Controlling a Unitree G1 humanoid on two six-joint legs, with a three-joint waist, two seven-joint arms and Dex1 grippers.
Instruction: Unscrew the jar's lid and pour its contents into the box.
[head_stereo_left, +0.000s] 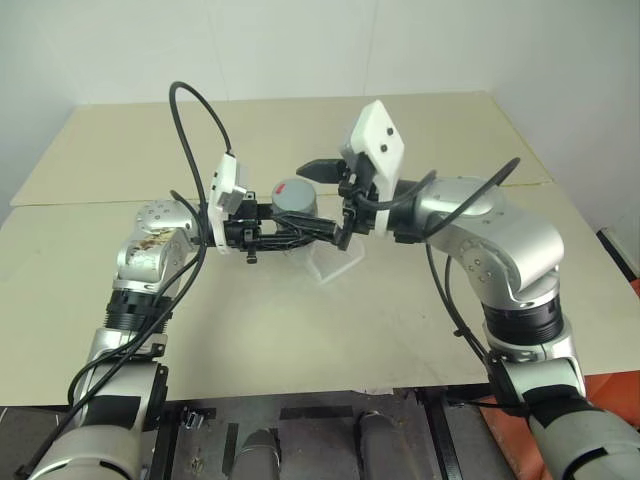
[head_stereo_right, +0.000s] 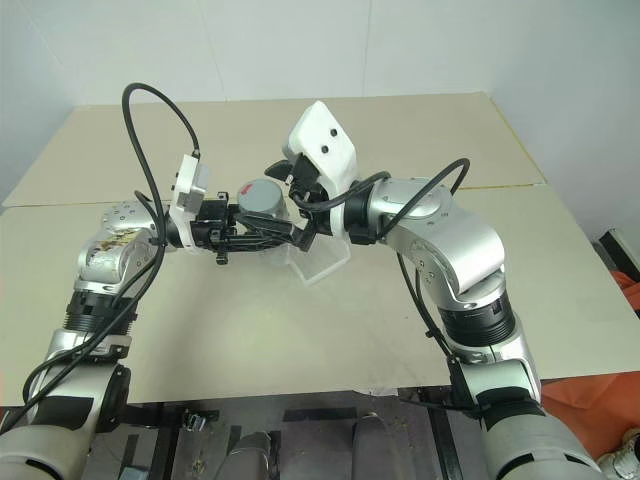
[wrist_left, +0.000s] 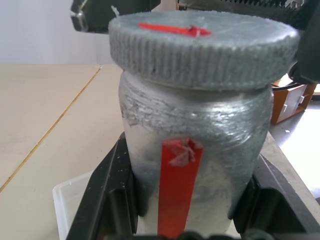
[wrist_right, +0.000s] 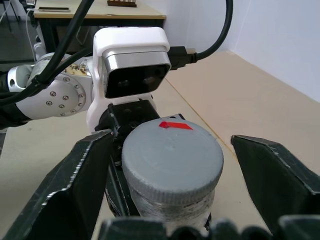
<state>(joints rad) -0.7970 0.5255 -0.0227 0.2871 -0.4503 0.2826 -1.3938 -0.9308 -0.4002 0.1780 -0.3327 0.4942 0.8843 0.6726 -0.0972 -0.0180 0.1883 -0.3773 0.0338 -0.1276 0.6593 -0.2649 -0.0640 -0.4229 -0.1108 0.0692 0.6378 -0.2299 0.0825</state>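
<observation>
My left gripper (head_stereo_left: 315, 228) is shut on the body of the jar (wrist_left: 190, 130), a silver-grey cylinder with a red strip down its side, and holds it upright above the table. The ribbed grey lid (wrist_right: 172, 160), with a red mark near its edge, sits on the jar. Coming level from the other side, my right gripper (wrist_right: 170, 150) straddles the lid with its jaws open. One finger (wrist_right: 85, 170) is close against the lid's rim and the other finger (wrist_right: 270, 170) stands apart from it. The clear box (head_stereo_left: 335, 262) lies on the table just under the jar. The contents are hidden inside.
The beige table (head_stereo_left: 300, 330) has a seam running across it behind the arms and a front edge near me. White walls stand behind and to the right. An orange object (head_stereo_right: 610, 400) lies off the table's right side.
</observation>
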